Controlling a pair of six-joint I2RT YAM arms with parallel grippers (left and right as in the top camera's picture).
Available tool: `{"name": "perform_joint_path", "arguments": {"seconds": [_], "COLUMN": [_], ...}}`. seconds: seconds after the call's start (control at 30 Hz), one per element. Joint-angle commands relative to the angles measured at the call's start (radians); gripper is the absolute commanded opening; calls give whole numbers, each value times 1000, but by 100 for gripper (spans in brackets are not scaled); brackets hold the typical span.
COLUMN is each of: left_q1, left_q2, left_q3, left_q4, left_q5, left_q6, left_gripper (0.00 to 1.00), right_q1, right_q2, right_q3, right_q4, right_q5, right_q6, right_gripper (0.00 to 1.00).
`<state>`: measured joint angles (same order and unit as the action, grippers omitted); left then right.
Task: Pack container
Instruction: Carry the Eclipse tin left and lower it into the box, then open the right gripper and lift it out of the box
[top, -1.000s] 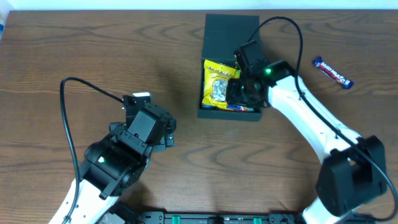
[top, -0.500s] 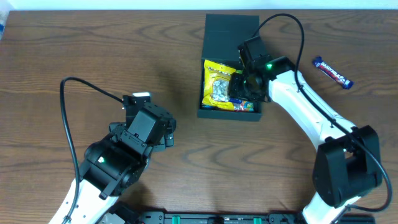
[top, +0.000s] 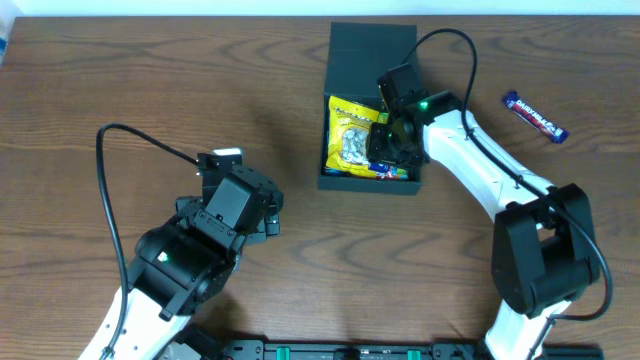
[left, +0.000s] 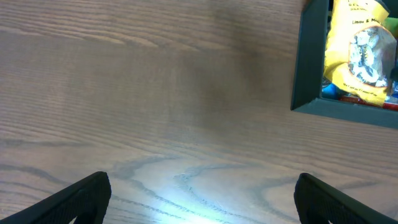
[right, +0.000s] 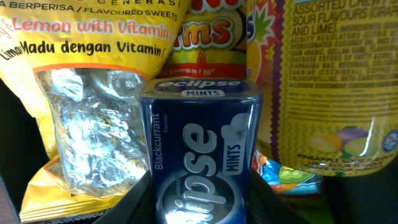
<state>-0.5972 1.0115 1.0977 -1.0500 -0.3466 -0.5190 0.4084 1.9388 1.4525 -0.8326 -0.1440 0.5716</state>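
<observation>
The dark teal-black container (top: 352, 181) lies open at the table's back middle, its flap lid (top: 372, 45) folded back. Inside are a yellow lemon-sweets packet (top: 350, 135) and other colourful snack packets. My right gripper (top: 392, 140) is down inside the container, shut on a dark blue Eclipse mints tin (right: 199, 155), which sits over the yellow packet (right: 81, 124) and a sour-sweets packet (right: 336, 81). My left gripper (left: 202, 199) is open and empty, well above bare table left of the container (left: 308, 62).
A blue chocolate bar (top: 534, 116) lies on the table right of the container. The wood table (top: 150, 80) stretches bare to the left. The right arm's cable (top: 455, 40) arcs over the lid.
The right gripper has shifted slightly toward the front left within the container, still holding the tin. The left arm has not moved.
</observation>
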Motion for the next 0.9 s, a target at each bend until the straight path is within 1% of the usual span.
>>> {"name": "perform_joint_path", "arguments": {"seconds": [0.0,0.43,0.57,0.6,0.63,0.7,0.77,0.87], "left_q1": [2,2,2,2,2,2,2,2], "left_q2": [-4,-4,-4,-4,-4,-4,-4,-4], "left_q3": [-3,-3,-3,-3,-3,-3,-3,-3], "left_q4": [-4,-4,-4,-4,-4,-4,-4,-4], "left_q5": [-11,-11,-11,-11,-11,-11,-11,-11], "left_q6": [10,10,10,10,10,10,10,10], "left_gripper": [95,95,95,95,95,95,95,95], "right_q1": [-7,9,12,12,12,12,12,12], "right_q2": [16,18,18,18,18,18,18,18], "right_q3": [19,19,19,19,19,19,19,19], "right_q4": [-1,-33,-35,-35,-35,-35,-35,-35], "right_q5": [29,31,31,31,31,31,31,31], "right_q6": [-20,-38,-37,-37,-37,-37,-37,-37], "right_gripper": [1,1,2,5,9,28,34,49]}}
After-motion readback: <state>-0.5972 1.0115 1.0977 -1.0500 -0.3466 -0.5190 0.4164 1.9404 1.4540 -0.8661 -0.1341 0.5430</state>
